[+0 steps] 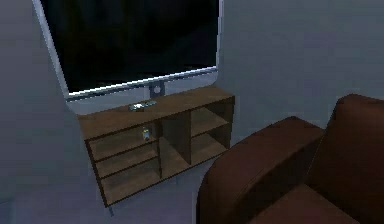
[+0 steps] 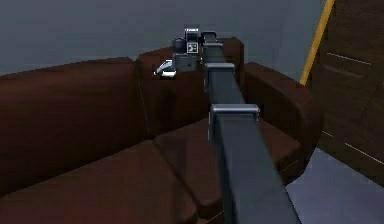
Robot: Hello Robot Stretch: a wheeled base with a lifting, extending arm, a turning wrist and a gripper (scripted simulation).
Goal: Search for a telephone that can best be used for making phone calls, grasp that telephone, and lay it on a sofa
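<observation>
1. Arm side view is showing the arm [image 2: 235, 130] reaching out over the brown sofa [image 2: 70, 110]. The jaws are sitting near the top edge of the sofa's back, to the right of the seam between two back cushions.
2. A small pale thing [image 2: 164, 68] is showing at the far end of the jaws, with the sofa's back right behind it. It is too small to name, though I am reading it as probably the telephone.
3. Jaw state: I am not able to tell. Nor am I able to tell whether they are carrying the pale thing or it is resting against the sofa.
4. Forward view is showing a television [image 1: 140, 40] on a wooden stand [image 1: 215, 98]. A small light object [image 1: 147, 133] is sitting on the stand's upper left shelf, near that shelf's right edge, and I am not able to identify it.
5. Handling judgement: I am expecting a light, stiff, hard shell, smooth and so liable to slip. The best hold is probably lying across the narrow middle, on the long sides.
6. Risk judgement: the seat cushions are looking soft, so a low release near the seat's middle is seeming safer than one at the back's top edge.
</observation>
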